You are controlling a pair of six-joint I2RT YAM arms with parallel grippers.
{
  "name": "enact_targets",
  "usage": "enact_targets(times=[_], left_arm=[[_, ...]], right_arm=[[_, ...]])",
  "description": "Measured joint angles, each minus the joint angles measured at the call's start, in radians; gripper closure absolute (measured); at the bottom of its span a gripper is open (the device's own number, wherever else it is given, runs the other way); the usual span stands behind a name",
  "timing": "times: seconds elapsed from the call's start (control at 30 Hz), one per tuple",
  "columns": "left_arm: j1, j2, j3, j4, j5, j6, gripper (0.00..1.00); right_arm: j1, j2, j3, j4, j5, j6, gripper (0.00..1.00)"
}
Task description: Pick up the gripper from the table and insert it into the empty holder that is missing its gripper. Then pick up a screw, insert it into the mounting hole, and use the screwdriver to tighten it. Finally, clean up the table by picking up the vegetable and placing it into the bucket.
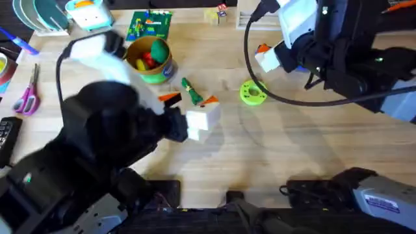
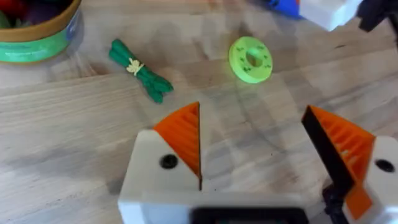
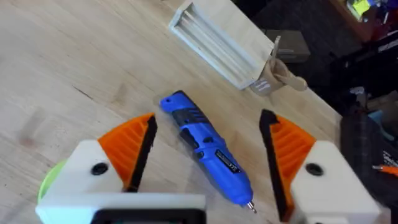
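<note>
The dark-green vegetable (image 1: 192,91) (image 2: 140,70) lies on the wooden table (image 1: 292,143), just right of the yellow-and-green bucket (image 1: 151,60) (image 2: 37,31), which holds toy food. My left gripper (image 1: 190,101) (image 2: 255,124) hovers open near the vegetable, with orange pads on both white fingers. My right gripper (image 1: 270,55) (image 3: 208,118) is open at the far right, above the blue screwdriver (image 3: 205,146), which lies flat between its orange-tipped fingers without touching them. The loose gripper piece, the empty holder and a screw are out of view.
A round green disc (image 1: 253,92) (image 2: 250,59) lies between the two grippers. A wooden rack (image 3: 217,43) sits at the table's far edge. A black cable (image 1: 250,71) loops over the table. Scissors (image 1: 27,97) lie at the left and a green board (image 1: 149,25) behind the bucket.
</note>
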Motion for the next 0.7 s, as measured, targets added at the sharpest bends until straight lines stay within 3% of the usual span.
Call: enact_targets(times=[0.17, 0.43, 0.57, 0.7], left_arm=[[0.000, 0.226, 0.099, 0.075, -0.010, -0.004, 0.008], [0.002, 0.398, 0.132, 0.158, -0.013, -0.045, 0.008], [0.019, 0.517, 0.169, 0.104, -0.010, -0.120, 0.008], [0.051, 0.685, 0.276, 0.006, -0.023, -0.184, 0.008]], right_arm=[[0.000, 0.000, 0.000, 0.000, 0.000, 0.000, 0.007], [0.000, 0.000, 0.000, -0.001, 0.000, 0.000, 0.009], [0.000, 0.000, 0.000, -0.002, 0.000, 0.000, 0.007], [0.000, 0.000, 0.000, -0.002, 0.000, 0.000, 0.007]])
